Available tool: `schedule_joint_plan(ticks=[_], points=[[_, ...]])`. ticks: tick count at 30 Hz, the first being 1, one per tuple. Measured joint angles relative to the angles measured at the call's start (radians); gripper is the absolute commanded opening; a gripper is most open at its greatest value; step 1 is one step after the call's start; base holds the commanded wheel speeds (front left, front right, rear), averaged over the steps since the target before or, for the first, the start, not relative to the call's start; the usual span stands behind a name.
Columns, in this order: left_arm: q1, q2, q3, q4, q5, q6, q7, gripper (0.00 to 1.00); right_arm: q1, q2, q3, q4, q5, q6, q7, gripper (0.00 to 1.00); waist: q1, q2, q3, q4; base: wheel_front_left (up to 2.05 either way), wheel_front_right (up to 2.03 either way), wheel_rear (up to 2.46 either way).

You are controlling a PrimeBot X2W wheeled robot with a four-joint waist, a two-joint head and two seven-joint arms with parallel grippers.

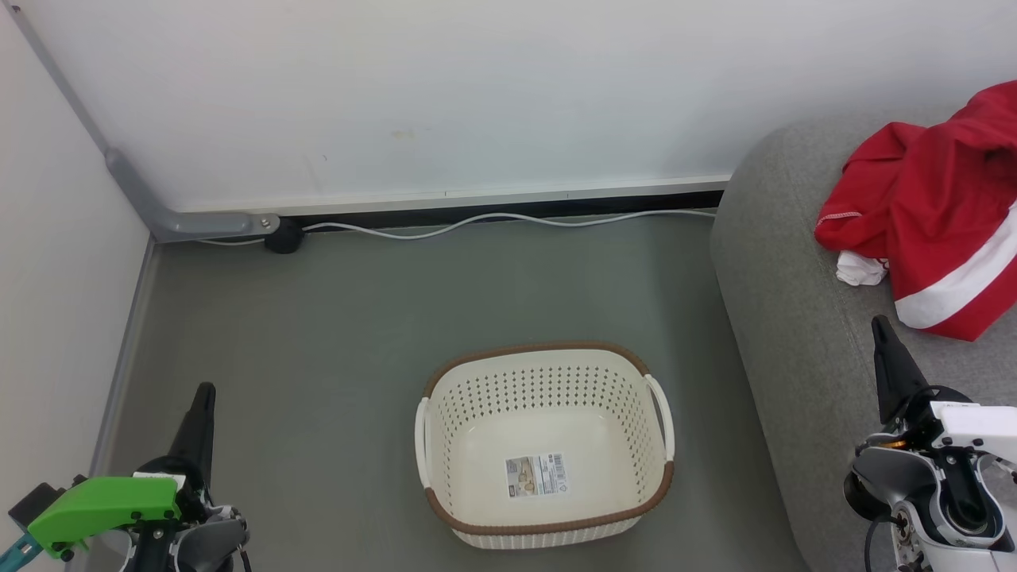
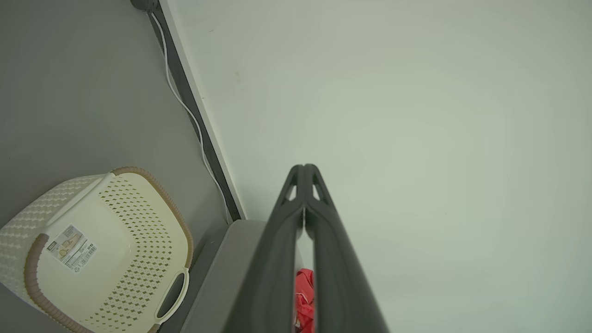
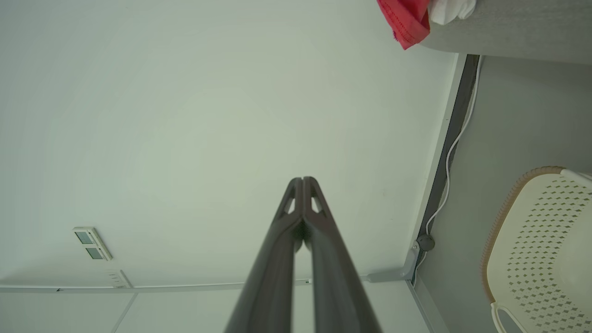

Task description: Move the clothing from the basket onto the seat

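Currently heaped on the large grey fabric-upholstered sofa seat (image 1: 786, 318): bright red soft clothing (image 1: 937, 199) with a broad white stripe, a white scrap at its lower left edge. Standing on the grey floor (image 1: 318, 334) just beside the seat: cream-white perforated plastic laundry basket (image 1: 548, 389) with brown woven-look rim, barcode sticker (image 1: 537, 475) on its bottom. Clenched on nothing at lower left: left end effector (image 1: 204, 391). Likewise clenched and empty, over the seat, near the clothing yet apart: right end effector (image 1: 879, 324).
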Motion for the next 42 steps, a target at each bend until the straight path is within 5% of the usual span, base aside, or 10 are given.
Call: schedule_joint_plan(ticks=[42], points=[[0.0, -0.002, 0.002, -0.001, 0.0, 0.0, 0.003, 0.0, 0.0, 0.002, -0.002, -0.001, 0.0, 0.0, 0.0, 0.0, 0.0, 0.0, 0.0, 0.0, 0.0, 0.0, 0.0]])
